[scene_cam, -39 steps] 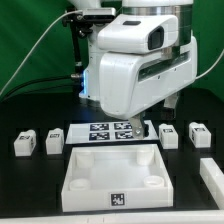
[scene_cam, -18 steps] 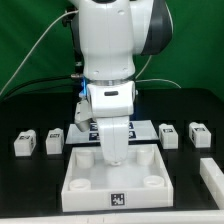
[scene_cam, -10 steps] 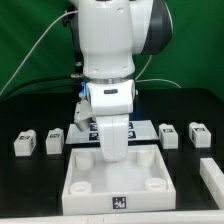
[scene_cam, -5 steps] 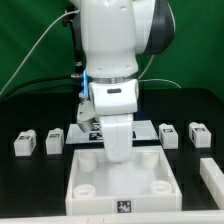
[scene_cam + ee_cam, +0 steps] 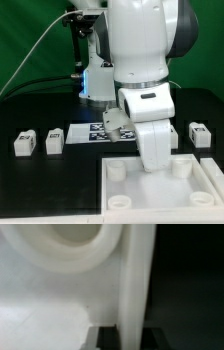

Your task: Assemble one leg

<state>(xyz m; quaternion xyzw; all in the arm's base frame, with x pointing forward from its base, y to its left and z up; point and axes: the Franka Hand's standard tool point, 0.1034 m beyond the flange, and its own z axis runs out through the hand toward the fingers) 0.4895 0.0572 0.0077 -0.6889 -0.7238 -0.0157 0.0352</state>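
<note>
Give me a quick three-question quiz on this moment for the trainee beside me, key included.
1. True or false: in the exterior view, the visible corner sockets of the tray are all empty.
2. Where is the hand? A) above the marker board; B) down at the tray; C) above the legs at the exterior view's left.
3. How many legs lie to the exterior view's left of the marker board?
Key: 1 true; 2 B; 3 two.
</note>
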